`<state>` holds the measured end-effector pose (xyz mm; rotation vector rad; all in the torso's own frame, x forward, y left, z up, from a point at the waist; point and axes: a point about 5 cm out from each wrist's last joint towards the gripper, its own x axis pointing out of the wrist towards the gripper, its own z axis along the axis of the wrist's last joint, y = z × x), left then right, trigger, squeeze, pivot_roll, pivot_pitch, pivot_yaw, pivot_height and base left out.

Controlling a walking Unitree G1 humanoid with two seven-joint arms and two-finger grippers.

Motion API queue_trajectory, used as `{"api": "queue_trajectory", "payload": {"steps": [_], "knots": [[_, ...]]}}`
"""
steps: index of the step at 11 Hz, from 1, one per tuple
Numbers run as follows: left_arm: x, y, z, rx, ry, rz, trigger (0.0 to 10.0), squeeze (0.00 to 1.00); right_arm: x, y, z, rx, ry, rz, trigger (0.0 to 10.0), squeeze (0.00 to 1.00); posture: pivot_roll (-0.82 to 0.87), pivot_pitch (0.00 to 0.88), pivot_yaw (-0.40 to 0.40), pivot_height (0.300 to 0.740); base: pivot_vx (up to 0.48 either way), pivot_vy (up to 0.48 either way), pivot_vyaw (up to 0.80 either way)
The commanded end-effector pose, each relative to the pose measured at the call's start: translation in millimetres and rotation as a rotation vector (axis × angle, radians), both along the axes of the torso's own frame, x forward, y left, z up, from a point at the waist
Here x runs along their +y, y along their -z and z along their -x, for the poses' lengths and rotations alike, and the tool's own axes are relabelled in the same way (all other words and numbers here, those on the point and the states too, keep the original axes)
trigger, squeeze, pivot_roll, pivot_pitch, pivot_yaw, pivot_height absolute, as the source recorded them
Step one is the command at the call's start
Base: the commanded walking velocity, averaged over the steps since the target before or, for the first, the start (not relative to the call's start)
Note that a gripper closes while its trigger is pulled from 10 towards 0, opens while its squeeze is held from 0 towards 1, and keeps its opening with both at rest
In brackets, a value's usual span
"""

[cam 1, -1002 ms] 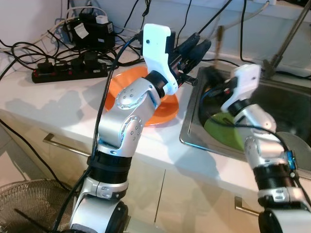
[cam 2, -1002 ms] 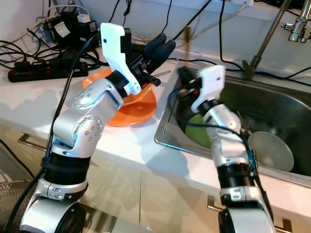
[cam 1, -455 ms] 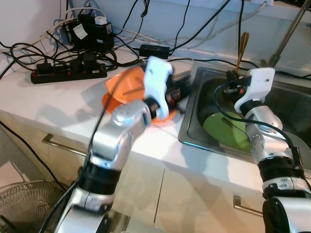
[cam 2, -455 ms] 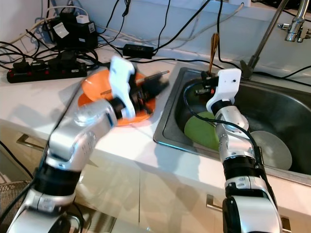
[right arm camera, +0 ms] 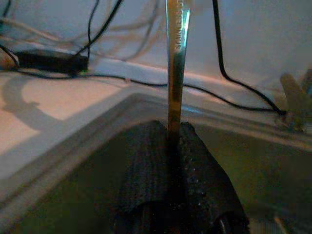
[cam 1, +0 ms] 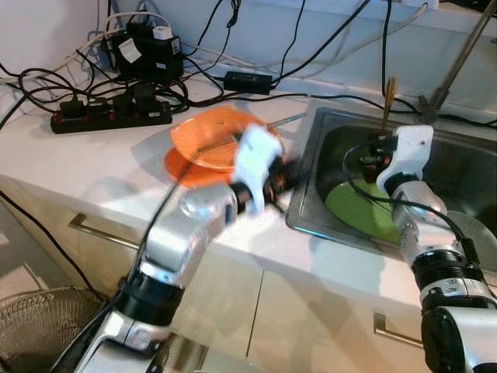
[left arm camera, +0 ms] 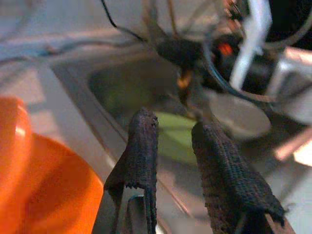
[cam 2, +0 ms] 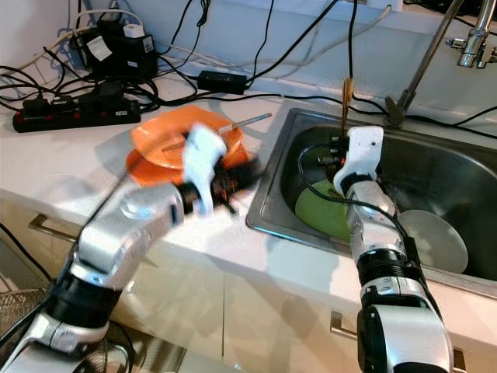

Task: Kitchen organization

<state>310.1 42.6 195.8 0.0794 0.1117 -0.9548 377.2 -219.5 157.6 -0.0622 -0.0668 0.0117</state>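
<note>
A slim metal utensil handle (right arm camera: 176,58) stands upright over the sink (cam 2: 458,167), pinched between the fingers of the right end effector (right arm camera: 174,146), above a green plate (cam 2: 320,210) lying in the basin beside a grey plate (cam 2: 435,241). The left end effector (left arm camera: 173,146), fingers spread and holding nothing, hangs blurred at the worktop (cam 1: 93,167) edge beside stacked orange dishes (cam 1: 210,144).
</note>
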Motion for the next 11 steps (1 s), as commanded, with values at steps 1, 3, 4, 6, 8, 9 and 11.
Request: {"api": "queue_trajectory", "payload": {"steps": [1, 3, 4, 6, 8, 9, 11], "knots": [[-2.1, 8, 4.0, 0.026, 0.035, -0.040, 10.0, 0.00, -6.4, -5, -1.4, -0.014, 0.031, 0.010, 10.0, 0.00, 0.21, 0.009, -0.051, 0.740, 0.000, 0.000, 0.00], [-2.0, 19, 4.7, 0.062, 0.041, -0.092, 10.0, 0.00, -8.4, 5, -0.2, 0.030, 0.055, 0.018, 10.0, 0.00, 0.21, 0.009, -0.052, 0.740, 0.000, 0.000, 0.00], [-3.9, 28, 7.4, 0.094, 0.058, -0.121, 10.0, 0.00, -8.5, 12, 1.2, 0.056, 0.061, 0.020, 10.0, 0.00, 0.21, 0.008, -0.050, 0.740, 0.000, 0.000, 0.00], [-6.1, 37, 11.4, 0.135, 0.074, -0.129, 10.0, 0.00, -10.3, 21, 3.5, 0.089, 0.075, 0.021, 10.0, 0.00, 0.21, 0.007, -0.050, 0.740, 0.000, 0.000, 0.00], [-3.6, 44, 11.3, 0.159, 0.069, -0.141, 10.0, 0.00, -11.3, 30, 5.7, 0.124, 0.082, 0.026, 10.0, 0.00, 0.22, 0.001, -0.052, 0.740, 0.000, 0.000, 0.00], [-3.4, 45, 11.4, 0.164, 0.068, -0.142, 10.0, 0.00, -10.8, 31, 6.1, 0.130, 0.083, 0.024, 10.0, 0.00, 0.21, 0.000, -0.052, 0.740, 0.000, 0.000, 0.00], [-2.2, 57, 12.3, 0.169, 0.064, -0.168, 10.0, 0.00, -8.9, 38, 8.1, 0.156, 0.085, 0.020, 10.0, 0.00, 0.22, 0.000, -0.050, 0.740, 0.000, 0.000, 0.00]]}}
